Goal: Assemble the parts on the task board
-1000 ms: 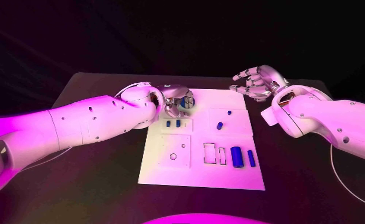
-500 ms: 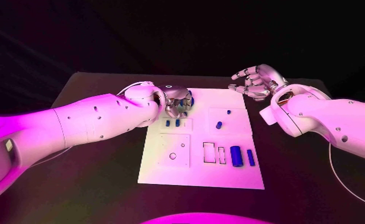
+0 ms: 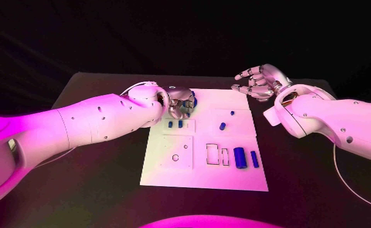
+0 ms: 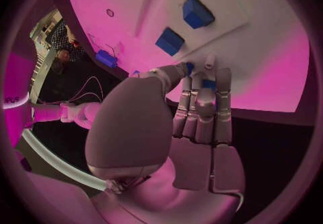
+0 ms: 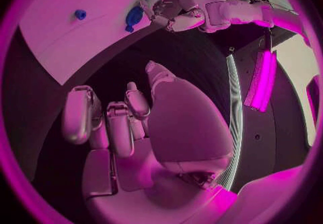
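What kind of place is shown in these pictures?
Probably a robotics lab or test bench. A white task board with small blue parts lies on a black table against a dark backdrop, and two robot hands, left and right, work there.

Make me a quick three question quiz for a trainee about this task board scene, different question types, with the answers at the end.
1. True or false: the right hand rests on the task board.
2. Multiple choice: the left hand pinches A) a blue part B) a cable C) nothing.
3. Fill in: on the near right of the board, a large blue cylinder lies beside a thinner blue ____.

Key
1. False: it is raised beyond the board's far right corner, holding nothing.
2. A.
3. bar.
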Controlling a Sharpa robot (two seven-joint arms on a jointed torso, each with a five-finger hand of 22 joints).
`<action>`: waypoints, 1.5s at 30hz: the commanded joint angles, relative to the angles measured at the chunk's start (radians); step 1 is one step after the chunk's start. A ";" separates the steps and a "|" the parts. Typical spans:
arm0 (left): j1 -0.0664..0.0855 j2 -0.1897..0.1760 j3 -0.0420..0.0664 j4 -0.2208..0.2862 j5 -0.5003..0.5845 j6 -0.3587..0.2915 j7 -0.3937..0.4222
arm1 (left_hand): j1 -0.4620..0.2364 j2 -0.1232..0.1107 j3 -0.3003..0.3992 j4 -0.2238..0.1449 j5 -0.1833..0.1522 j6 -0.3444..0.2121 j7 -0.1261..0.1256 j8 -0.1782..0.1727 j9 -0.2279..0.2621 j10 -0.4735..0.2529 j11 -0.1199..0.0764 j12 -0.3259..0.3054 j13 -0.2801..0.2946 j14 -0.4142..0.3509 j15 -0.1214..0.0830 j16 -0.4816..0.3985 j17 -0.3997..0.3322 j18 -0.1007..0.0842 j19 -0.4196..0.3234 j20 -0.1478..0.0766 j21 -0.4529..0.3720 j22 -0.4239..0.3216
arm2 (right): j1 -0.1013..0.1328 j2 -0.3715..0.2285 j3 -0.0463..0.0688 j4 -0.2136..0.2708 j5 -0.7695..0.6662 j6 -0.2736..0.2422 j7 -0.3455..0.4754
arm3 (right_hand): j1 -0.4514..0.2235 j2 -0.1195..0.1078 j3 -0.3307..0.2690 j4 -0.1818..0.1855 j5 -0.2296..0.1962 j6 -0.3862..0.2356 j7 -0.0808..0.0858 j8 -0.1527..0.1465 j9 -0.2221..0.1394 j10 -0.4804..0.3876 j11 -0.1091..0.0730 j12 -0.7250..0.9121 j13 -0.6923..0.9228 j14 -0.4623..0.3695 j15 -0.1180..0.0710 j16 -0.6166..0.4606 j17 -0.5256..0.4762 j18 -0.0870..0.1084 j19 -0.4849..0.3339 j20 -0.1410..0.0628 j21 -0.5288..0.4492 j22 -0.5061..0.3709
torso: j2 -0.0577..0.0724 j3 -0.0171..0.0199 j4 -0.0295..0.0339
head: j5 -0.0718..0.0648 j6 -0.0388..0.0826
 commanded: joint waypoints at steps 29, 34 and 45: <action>-0.010 0.019 -0.003 -0.028 0.003 -0.009 0.023 | -0.011 0.044 0.043 -0.068 -0.003 0.107 -0.020 -0.025 0.012 0.123 -0.029 -0.053 -0.012 0.112 -0.027 0.075 0.131 -0.018 0.114 -0.018 0.128 0.163 | 0.000 -0.001 0.000 0.005 -0.008 0.004 0.013 | -0.009 0.003 0.008 -0.001 0.005 -0.003 -0.004 0.005 -0.002 -0.004 0.000 -0.004 -0.001 0.080 -0.001 -0.003 0.173 0.016 -0.009 0.000 -0.004 0.047 | -0.001 0.0002 -0.0003 | -0.004 0.003; -0.011 0.007 -0.002 -0.016 0.028 -0.032 0.030 | -0.020 0.046 0.044 -0.072 -0.004 0.113 -0.019 -0.032 0.013 0.130 -0.029 -0.063 -0.012 0.120 -0.027 0.078 0.139 -0.020 0.121 -0.020 0.137 0.172 | 0.000 0.000 0.000 0.004 -0.008 0.004 0.014 | -0.009 0.003 0.008 -0.001 0.005 -0.003 -0.004 0.005 -0.002 -0.004 0.000 -0.004 -0.001 0.080 -0.001 -0.003 0.173 0.016 -0.009 0.000 -0.004 0.047 | -0.001 0.0000 -0.0001 | -0.005 0.005; -0.011 -0.045 0.031 0.041 0.092 -0.065 0.040 | -0.028 0.044 0.045 -0.075 -0.004 0.114 -0.017 -0.040 0.014 0.132 -0.027 -0.074 -0.013 0.130 -0.026 0.084 0.155 -0.023 0.133 -0.020 0.148 0.189 | 0.000 0.001 0.000 0.001 -0.008 0.004 0.015 | -0.011 0.004 0.011 -0.001 0.006 -0.001 -0.004 0.007 -0.003 -0.002 -0.001 -0.002 0.001 0.080 -0.002 -0.004 0.173 0.017 -0.009 -0.001 -0.005 0.047 | -0.003 -0.0002 0.0027 | -0.005 0.014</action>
